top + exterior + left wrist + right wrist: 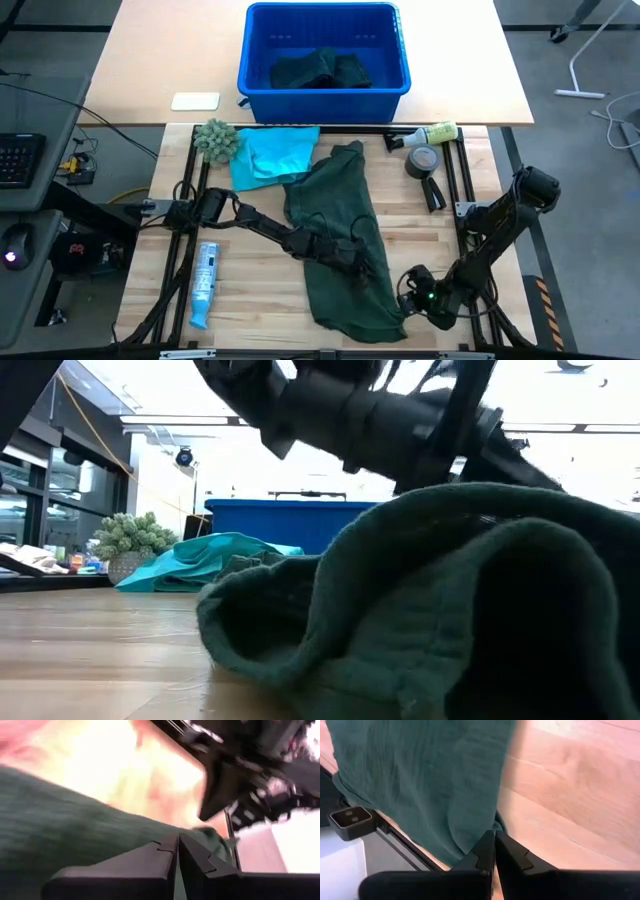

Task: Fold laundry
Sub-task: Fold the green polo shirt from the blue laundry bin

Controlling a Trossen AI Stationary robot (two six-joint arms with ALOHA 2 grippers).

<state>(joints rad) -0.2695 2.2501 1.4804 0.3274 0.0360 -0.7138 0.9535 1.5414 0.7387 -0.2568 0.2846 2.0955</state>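
A dark green garment [340, 215] lies lengthwise on the middle of the wooden table, and in the low view its near part [470, 590] rises in a hump. My left gripper [358, 258] reaches in from the left and is shut over the garment's near half. My right gripper [413, 292] is shut at the garment's near right corner. A turquoise piece [272, 155] lies crumpled at the far left, and the green garment's far end rests on its edge. More dark cloth [320, 70] sits in the blue bin. My left gripper [177, 840] is shut, empty, and sweeps over the green cloth [202, 834]. The fingers slant down from the table's left. The cloth around them is raised off the table. My right gripper [494, 837] pinches the garment's edge [487, 827] at its fingertips, near the near right corner. The fingers slant steeply down from the right. The cloth spreads away from the tips in slack folds, with the rest on the table.
A blue bin [390, 85] stands beyond the far edge. A fuzzy grey-green ball [215, 140] sits far left. A spray bottle [430, 133], a tape roll [425, 160] and a black tool [432, 193] lie far right. A blue-white tube [205, 280] lies near left.
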